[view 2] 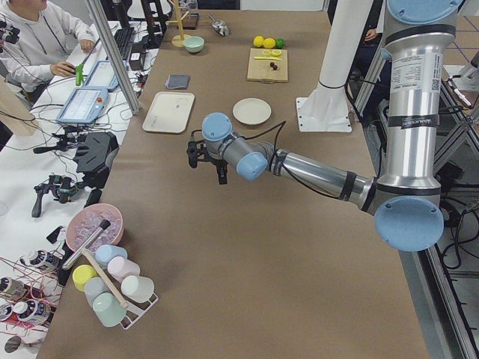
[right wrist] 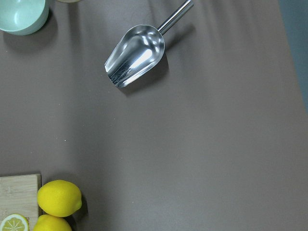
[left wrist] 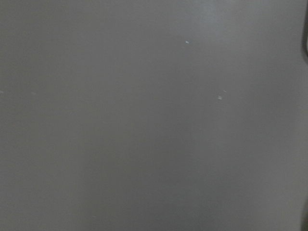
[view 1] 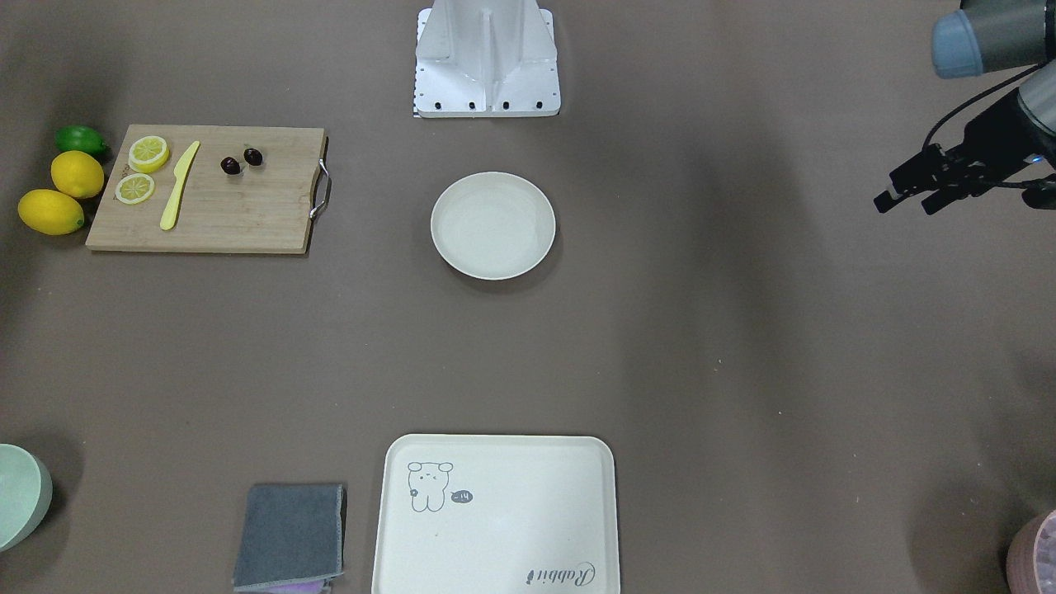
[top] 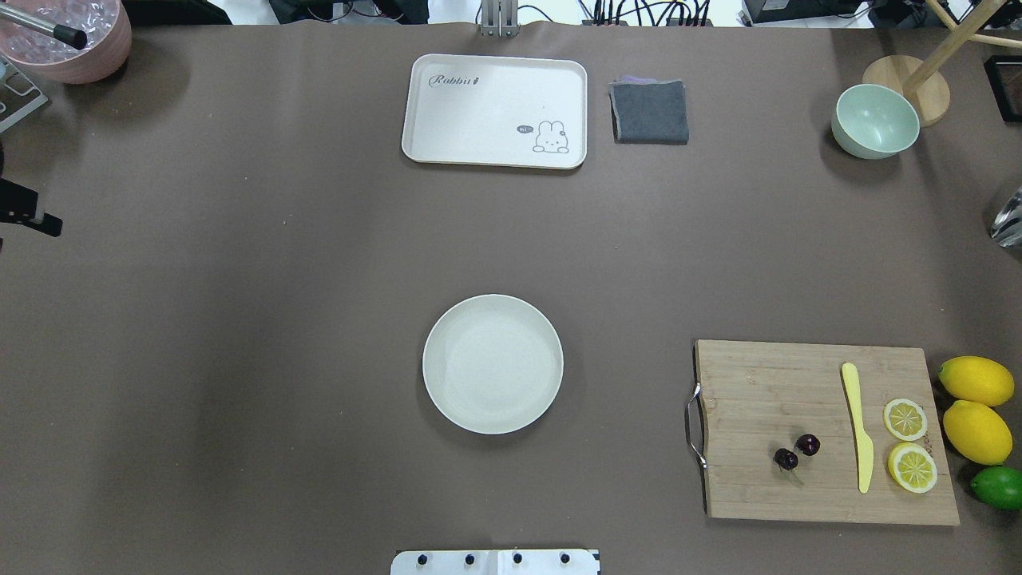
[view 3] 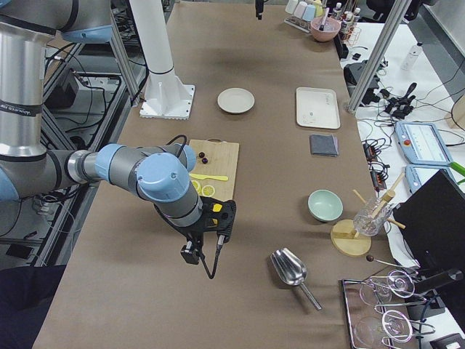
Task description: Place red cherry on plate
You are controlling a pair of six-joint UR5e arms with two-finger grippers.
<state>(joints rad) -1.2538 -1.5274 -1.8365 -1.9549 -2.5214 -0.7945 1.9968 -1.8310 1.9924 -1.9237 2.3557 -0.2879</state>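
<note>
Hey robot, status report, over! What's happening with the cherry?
Left gripper open, empty, moving, far aside. Right gripper past the cutting board, jaws unreadable. Red cherry untouched on board; path to plate clear.

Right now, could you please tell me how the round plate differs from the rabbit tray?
The plate is round and plain; the tray is rectangular with a rabbit drawing. The plate sits mid-table; the tray lies farther from the robot's base, beside a grey cloth. Both are cream-white and empty.
</note>
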